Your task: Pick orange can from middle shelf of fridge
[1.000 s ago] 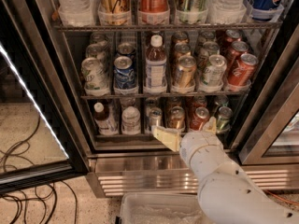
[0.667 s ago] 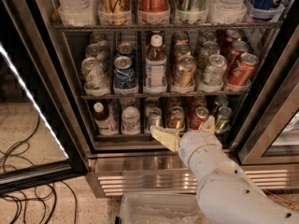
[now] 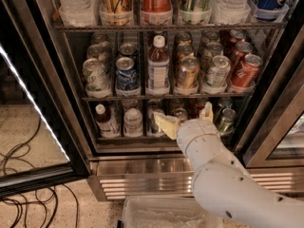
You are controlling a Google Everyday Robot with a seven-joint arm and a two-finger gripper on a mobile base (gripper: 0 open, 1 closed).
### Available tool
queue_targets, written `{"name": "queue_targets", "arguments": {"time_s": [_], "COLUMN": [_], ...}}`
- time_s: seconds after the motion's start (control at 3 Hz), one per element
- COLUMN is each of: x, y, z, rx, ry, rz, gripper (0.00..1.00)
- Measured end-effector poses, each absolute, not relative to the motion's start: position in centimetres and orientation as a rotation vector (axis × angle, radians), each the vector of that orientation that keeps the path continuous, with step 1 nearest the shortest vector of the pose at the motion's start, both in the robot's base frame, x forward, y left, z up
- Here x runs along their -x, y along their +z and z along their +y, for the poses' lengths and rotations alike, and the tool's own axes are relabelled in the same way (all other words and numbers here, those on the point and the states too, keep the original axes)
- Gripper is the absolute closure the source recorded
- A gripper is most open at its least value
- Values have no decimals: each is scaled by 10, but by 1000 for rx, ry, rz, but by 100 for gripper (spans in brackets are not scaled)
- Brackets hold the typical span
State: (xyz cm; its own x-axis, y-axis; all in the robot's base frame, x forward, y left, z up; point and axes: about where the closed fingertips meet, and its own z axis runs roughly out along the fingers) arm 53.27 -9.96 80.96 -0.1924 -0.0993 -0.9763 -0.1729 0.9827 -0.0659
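Arm (image 3: 237,194): white and jointed, it ran from the 5 o'clock corner toward 11 o'clock.
Wrist (image 3: 197,139): rounded white segment, at 4 o'clock from mid-view.
Gripper (image 3: 183,114): just off mid-view at 4 o'clock, jaws spread wide.
Fingers (image 3: 166,125): pale yellow; one pointed to 10 o'clock, the other to 12 o'clock.

The arm (image 3: 228,189) is a chain of smooth, glossy white shells, rounded and bulbous, with thin dark seams where one segment meets the next. It fills the lower right of the frame. It narrows to a white drum-shaped wrist (image 3: 197,137), and the gripper (image 3: 182,113) just below the frame's centre carries two pale cream-yellow fingers (image 3: 166,125), flat and wedge-like, set wide apart.
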Motion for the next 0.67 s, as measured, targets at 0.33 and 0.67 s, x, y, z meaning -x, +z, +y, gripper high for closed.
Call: {"name": "queue_targets", "arguments": {"time_s": [0.33, 0.67], "x": [-551, -564], "y": [830, 848], "z": [-98, -104], "rx": [209, 204], "ry": [24, -28], "rz": [1697, 1630], "gripper": [21, 21]}}
